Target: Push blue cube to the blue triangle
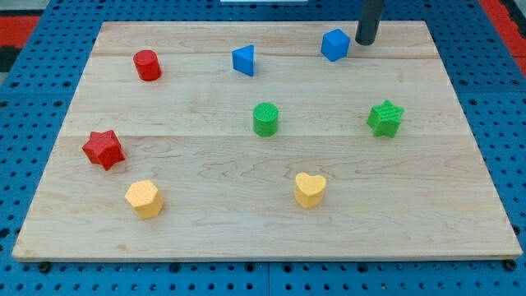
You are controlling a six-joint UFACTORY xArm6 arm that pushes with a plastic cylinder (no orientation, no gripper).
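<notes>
The blue cube (334, 44) sits near the top of the wooden board, right of centre. The blue triangle (244, 60) lies to the cube's left, a good gap between them. My tip (365, 42) is the lower end of the dark rod at the view's top right. It stands just to the right of the blue cube, close to it, with a narrow gap showing.
A red cylinder (147, 65) is at the top left. A green cylinder (265, 119) is in the middle and a green star (385, 118) at the right. A red star (103, 149), a yellow hexagon (145, 198) and a yellow heart (310, 189) lie lower down.
</notes>
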